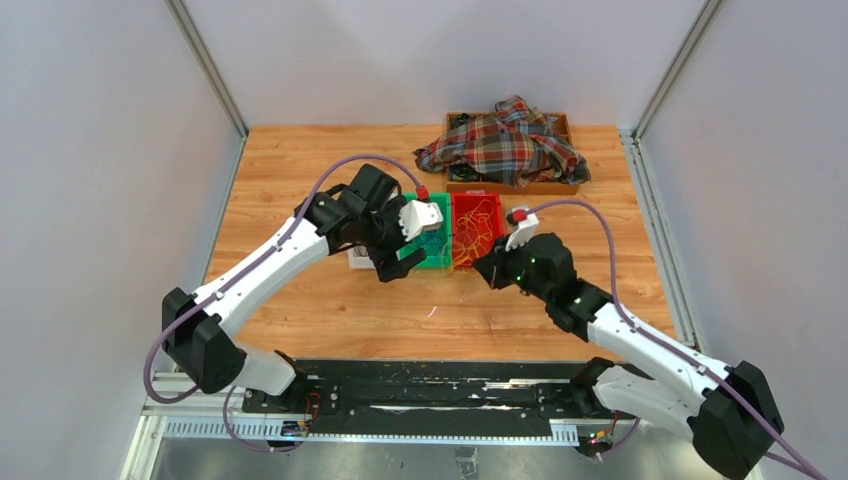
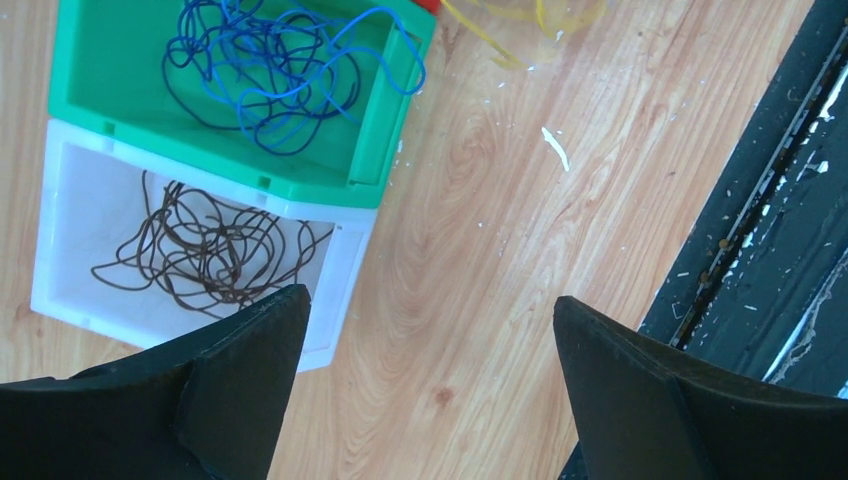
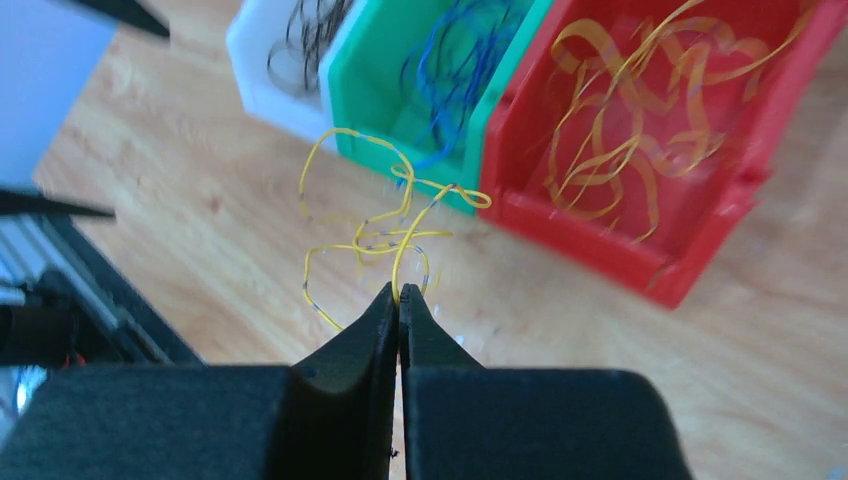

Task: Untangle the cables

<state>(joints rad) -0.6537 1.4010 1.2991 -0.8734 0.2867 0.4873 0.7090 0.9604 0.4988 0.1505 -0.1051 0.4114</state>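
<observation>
1. Cables: 1 thin yellow wire squiggle is pinched at the tips of the right gripper, whose black jaws are pressed together on 1 strand.
2. The pinched yellow wire spreads away from the fingertips in loose loops over the wooden tabletop, in front of the near walls of the green and red bins. Whether its far loops touch the table cannot be told.
3. The left gripper is spread wide and holds nothing. It hangs over bare wood just beside the near corner of the white plastic bin.
4. 3 open plastic bins stand side by side, touching, at the middle of the table:
   - The white bin holds a dark brown-black wire tangle.
   - The green plastic bin holds a blue wire tangle; 1 blue loop reaches over its front lip.
   - The red plastic bin holds a tangle of flat yellow-orange wire.
5. The strand of yellow wire outside the red bin in the left wrist view hangs from the right gripper.
6. Small white scraps lie on the wood near the black base rail.
7. At the far edge, a crumpled red plaid cloth lies across a brown wooden tray, well apart from both grippers.
</observation>
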